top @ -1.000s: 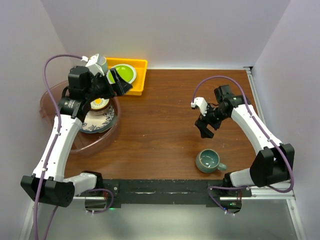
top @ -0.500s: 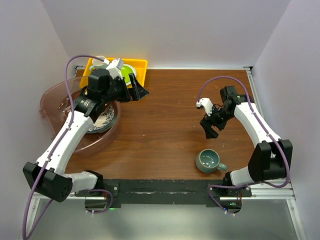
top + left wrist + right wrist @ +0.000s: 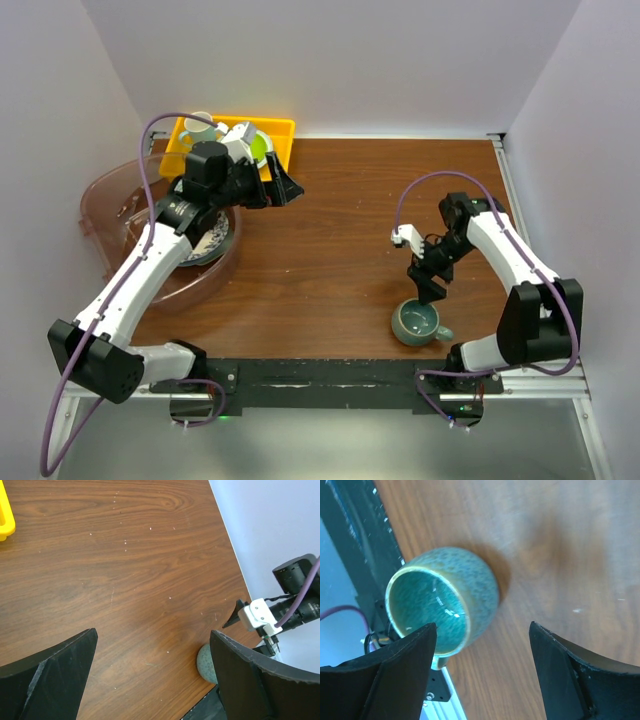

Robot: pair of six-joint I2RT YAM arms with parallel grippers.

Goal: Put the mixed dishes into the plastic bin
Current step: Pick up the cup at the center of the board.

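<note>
**Top external view.** The plastic bin (image 3: 97, 205) sits at the left edge of the tabletop (image 3: 340, 210) and holds a blue-rimmed patterned plate (image 3: 212, 238), partly hidden by the left arm. The left gripper (image 3: 283, 186) hangs over the wood just beside the near right corner of the yellow tray (image 3: 284, 128). That tray stands at the far edge with a white mug (image 3: 200, 128) and a lime-green plate (image 3: 260, 146) in it. The teal mug (image 3: 417, 322) stands upright near the near edge, right of centre. The right gripper (image 3: 431, 291) points down just above its far rim.

**Left wrist view.** The left gripper (image 3: 155, 675) has its jaws spread wide over bare wood, with nothing between them. The teal mug (image 3: 205, 663) shows at the near edge.

**Right wrist view.** The right gripper (image 3: 480, 675) has its fingers (image 3: 395, 675) apart and empty. The teal mug (image 3: 445, 597) lies ahead of them, not touched, its interior visible.
</note>
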